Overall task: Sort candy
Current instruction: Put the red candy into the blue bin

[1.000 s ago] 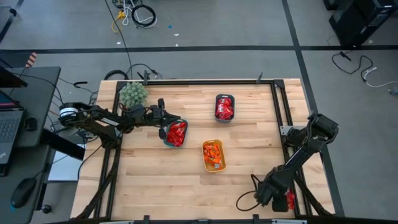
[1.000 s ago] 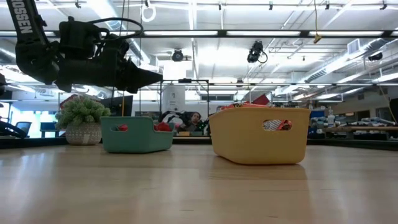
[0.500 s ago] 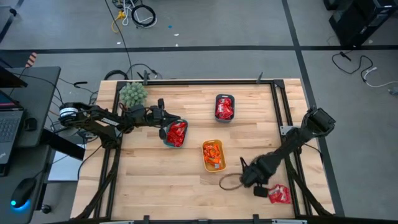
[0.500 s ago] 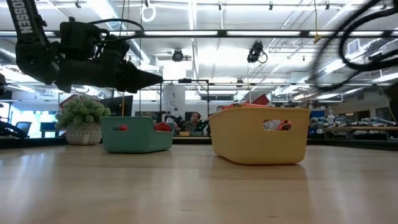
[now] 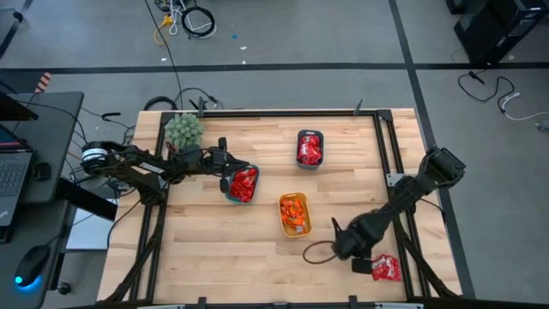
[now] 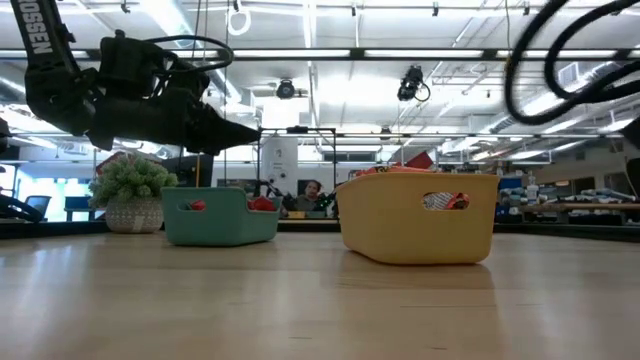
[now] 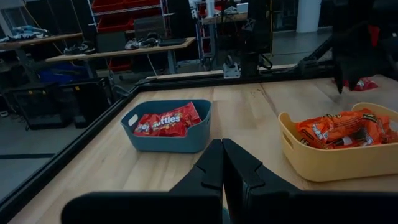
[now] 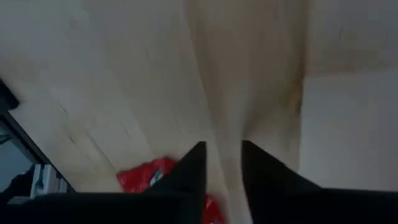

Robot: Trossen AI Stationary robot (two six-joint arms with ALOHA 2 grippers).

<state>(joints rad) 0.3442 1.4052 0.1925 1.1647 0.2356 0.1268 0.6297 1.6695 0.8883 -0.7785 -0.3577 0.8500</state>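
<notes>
Three trays stand on the wooden table. The teal tray and the blue tray hold red candy, and the yellow tray holds orange candy. One red candy packet lies flat on the table near the near right corner. My right gripper hangs just left of that packet, pointing steeply down. It is open, with bare wood between its fingers. My left gripper hovers level at the teal tray's left rim, shut and holding nothing.
A fuzzy green plant stands at the far left corner, behind my left arm. A black cable loop from my right arm hangs above the wood between the yellow tray and my right gripper. Black frame rails edge the table.
My right gripper has swung from over the near right corner toward the table's left and slightly toward its far edge. The red candy packet now lies uncovered on the wood beside it. The trays have not moved.
</notes>
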